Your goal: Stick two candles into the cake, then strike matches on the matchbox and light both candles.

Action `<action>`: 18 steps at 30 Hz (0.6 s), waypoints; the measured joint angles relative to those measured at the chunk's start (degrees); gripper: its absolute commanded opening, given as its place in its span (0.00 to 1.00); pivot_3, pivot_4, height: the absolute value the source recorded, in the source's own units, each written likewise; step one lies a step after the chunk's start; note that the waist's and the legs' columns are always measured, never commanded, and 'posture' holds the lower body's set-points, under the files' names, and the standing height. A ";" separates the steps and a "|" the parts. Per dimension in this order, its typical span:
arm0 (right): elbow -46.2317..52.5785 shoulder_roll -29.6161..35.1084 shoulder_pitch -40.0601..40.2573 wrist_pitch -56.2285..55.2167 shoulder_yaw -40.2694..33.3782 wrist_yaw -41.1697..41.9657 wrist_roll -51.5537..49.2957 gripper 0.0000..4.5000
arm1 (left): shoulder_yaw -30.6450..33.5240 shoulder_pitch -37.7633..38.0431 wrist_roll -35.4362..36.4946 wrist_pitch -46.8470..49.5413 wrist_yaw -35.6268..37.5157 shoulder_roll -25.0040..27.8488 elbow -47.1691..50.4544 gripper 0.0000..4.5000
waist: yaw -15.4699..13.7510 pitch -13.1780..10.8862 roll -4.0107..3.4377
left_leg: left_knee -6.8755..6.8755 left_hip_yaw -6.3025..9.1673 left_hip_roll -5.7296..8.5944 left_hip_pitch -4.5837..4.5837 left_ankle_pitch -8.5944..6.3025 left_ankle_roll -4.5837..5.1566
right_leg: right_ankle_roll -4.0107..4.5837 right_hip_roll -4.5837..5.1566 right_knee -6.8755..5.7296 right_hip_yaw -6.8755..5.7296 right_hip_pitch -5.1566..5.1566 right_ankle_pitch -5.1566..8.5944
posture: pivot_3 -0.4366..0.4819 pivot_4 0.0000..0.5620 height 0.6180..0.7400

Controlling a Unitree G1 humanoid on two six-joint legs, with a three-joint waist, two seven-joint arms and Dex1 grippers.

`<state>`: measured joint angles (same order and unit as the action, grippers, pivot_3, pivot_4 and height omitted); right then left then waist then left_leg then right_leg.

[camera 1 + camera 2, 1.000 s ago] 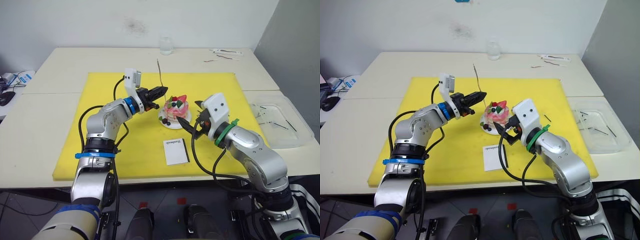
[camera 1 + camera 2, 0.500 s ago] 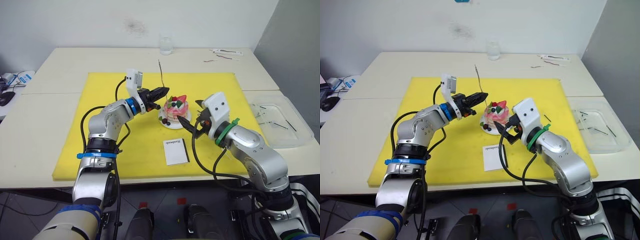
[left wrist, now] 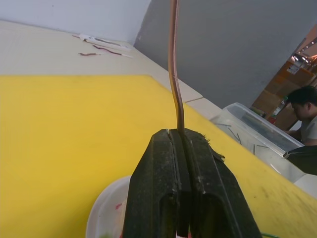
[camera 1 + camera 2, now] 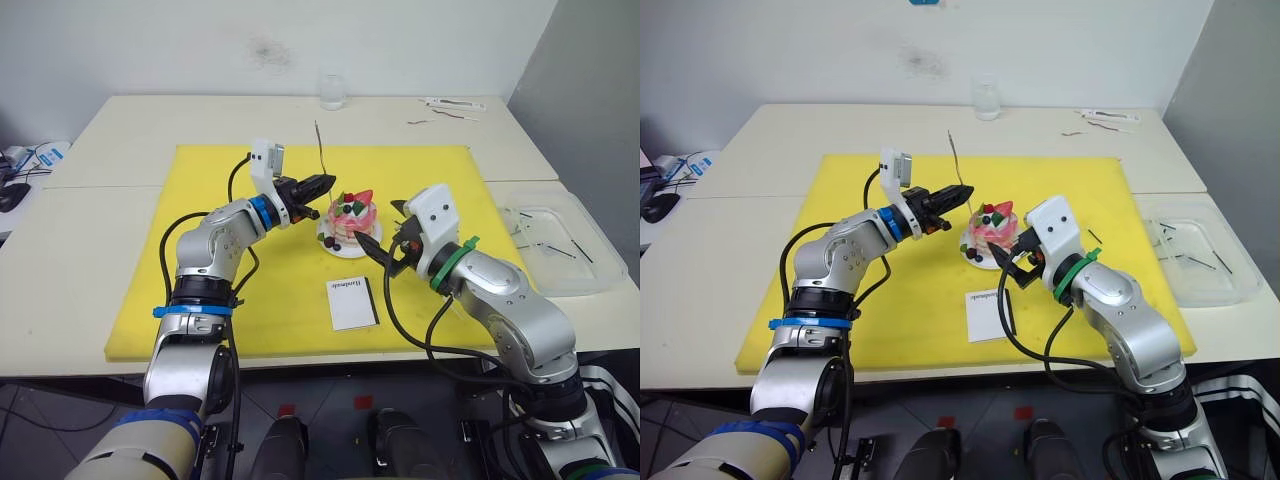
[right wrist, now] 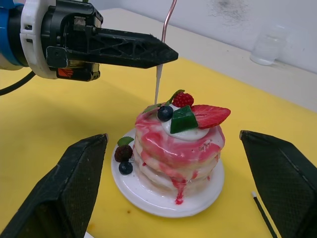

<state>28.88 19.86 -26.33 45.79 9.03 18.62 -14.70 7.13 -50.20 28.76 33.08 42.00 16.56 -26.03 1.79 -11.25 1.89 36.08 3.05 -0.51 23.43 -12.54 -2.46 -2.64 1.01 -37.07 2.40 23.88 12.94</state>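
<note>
The pink-and-red cake [image 4: 350, 218] stands on its small white plate [image 4: 331, 243] in the middle of the yellow mat [image 4: 220, 290]. My left gripper [image 4: 330, 180] is shut on a long thin candle [image 4: 320, 146] and holds it upright. The candle's pale lower end [image 5: 157, 84] hangs just above the cake's left top edge. On the cake's right, my right gripper [image 4: 384, 232] is open, a finger on either side of the plate and nothing between them. The white matchbox [image 4: 350, 303] lies flat in front of the cake. A short dark match [image 5: 262, 214] lies on the mat beside the plate.
A clear plastic tray [image 4: 560, 240] with a few dark sticks stands off the mat at the right. A glass [image 4: 332, 90] stands at the table's back edge. Thin sticks and a white item [image 4: 452, 103] lie at the back right.
</note>
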 measured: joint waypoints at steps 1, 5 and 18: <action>0.00 0.00 0.00 0.00 0.00 0.00 0.00 0.99 | 0.00 0.00 0.00 0.00 0.01 -0.02 -0.09 0.00 | 0.00 0.00 0.00 | 0.00 0.00 0.00 0.00 0.00 0.00 | 0.00 0.00 0.00 0.00 0.00 0.00 | 0.48 0.27 1.00; 0.00 -0.01 0.00 0.00 0.00 0.00 0.00 0.99 | -0.03 0.00 -0.01 -0.05 0.00 -0.53 -0.10 0.00 | 0.00 0.00 0.00 | 0.00 0.00 0.00 0.00 0.00 0.00 | 0.00 0.00 0.00 0.00 0.00 0.00 | 0.48 0.27 1.00; 0.00 -0.33 0.00 0.10 0.00 -0.09 0.00 0.99 | -0.80 0.09 -1.91 -2.70 1.23 -0.76 -1.63 0.00 | 0.00 0.00 0.00 | 0.01 0.00 0.00 0.00 0.00 0.00 | 0.00 0.00 -0.01 0.00 0.00 0.00 | 0.48 0.27 1.00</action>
<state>28.88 19.54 -26.33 45.88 9.03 18.53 -14.70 6.32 -50.12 26.85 30.38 43.23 15.79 -27.65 1.79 -11.25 1.89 36.09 3.05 -0.51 23.43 -12.54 -2.46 -2.63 1.01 -37.08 2.40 23.87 12.94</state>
